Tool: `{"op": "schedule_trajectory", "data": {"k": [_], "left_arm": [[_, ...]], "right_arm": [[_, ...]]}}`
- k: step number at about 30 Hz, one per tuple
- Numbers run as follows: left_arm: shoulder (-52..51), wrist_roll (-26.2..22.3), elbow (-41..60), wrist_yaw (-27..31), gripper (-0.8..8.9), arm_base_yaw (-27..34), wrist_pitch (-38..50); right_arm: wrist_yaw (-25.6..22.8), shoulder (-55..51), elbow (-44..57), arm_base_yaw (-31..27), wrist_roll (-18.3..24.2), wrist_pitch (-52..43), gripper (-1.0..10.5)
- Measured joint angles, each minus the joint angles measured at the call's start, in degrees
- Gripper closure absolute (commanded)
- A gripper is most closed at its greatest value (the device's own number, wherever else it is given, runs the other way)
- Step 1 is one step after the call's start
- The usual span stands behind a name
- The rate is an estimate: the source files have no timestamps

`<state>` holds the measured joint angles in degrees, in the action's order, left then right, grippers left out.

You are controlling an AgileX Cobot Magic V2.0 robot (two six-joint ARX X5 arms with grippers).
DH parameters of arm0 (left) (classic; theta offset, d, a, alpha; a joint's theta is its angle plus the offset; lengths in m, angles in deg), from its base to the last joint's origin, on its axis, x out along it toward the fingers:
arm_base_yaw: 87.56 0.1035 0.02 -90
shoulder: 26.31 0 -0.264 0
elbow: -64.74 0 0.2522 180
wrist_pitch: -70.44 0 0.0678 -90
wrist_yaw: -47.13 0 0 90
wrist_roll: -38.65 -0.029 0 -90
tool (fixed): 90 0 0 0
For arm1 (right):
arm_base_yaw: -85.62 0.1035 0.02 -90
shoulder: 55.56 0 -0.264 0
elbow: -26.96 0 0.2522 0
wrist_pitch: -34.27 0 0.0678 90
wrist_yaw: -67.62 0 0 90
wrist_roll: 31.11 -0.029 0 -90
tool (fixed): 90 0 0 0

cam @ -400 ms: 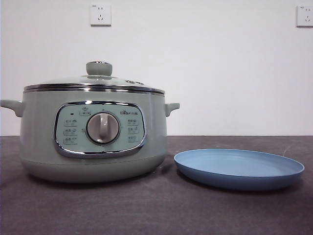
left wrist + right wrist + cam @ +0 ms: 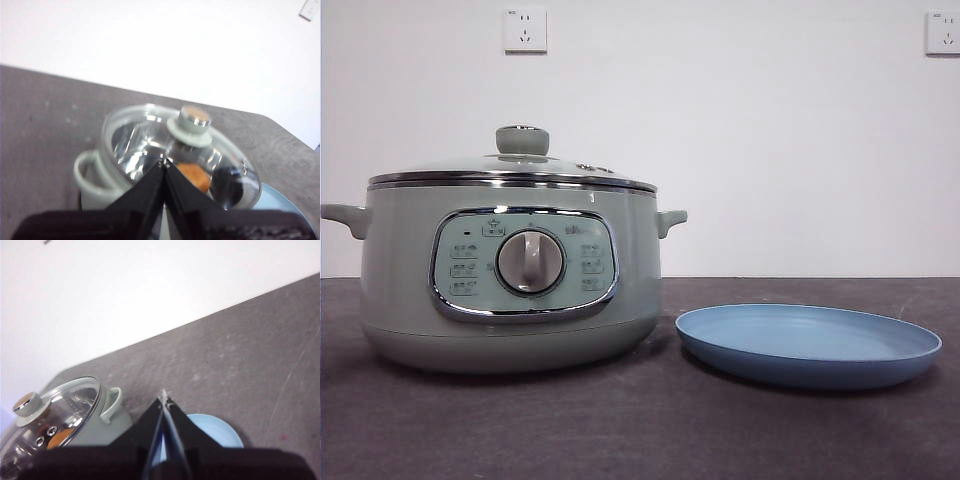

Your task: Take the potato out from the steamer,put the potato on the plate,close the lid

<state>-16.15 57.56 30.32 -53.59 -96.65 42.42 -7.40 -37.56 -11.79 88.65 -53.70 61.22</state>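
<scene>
The sage-green steamer (image 2: 510, 285) stands at the left of the table with its glass lid (image 2: 515, 165) on it. The orange-brown potato (image 2: 194, 176) lies inside, seen through the lid (image 2: 150, 145) in the left wrist view. The light-blue plate (image 2: 810, 343) lies empty to the right of the steamer. My left gripper (image 2: 164, 162) is shut and empty, above and short of the lid's knob (image 2: 192, 122). My right gripper (image 2: 164, 399) is shut and empty, high over the plate (image 2: 210, 432), with the steamer (image 2: 65, 412) off to one side. Neither gripper shows in the front view.
The dark grey table (image 2: 640, 430) runs to a white wall with two sockets (image 2: 525, 30). The steamer's side handles (image 2: 672, 220) stick out left and right. The dial panel (image 2: 525, 262) faces the front camera.
</scene>
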Motion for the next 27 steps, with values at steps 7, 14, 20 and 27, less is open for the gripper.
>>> {"op": "schedule_trajectory", "data": {"k": [7, 14, 20, 27], "left_arm": [[16.2, -7.6, -18.7, -0.5, 8.19, 0.0, -6.4], [31.5, -13.7, -38.3, -3.7, 8.19, 0.0, -15.0], [43.4, -17.7, -52.7, -5.7, 8.19, 0.0, -23.3], [53.6, -19.4, -60.8, -12.6, 7.78, 0.0, -29.7]], "right_arm": [[0.0, 17.1, -22.5, 0.0, 9.2, 7.1, 9.6], [7.8, 31.2, -43.5, 0.0, 16.7, 13.7, 9.6], [21.4, 42.3, -56.3, 0.2, 20.5, 21.2, 9.6], [26.6, 50.2, -61.5, 2.4, 24.6, 28.8, 9.4]]}}
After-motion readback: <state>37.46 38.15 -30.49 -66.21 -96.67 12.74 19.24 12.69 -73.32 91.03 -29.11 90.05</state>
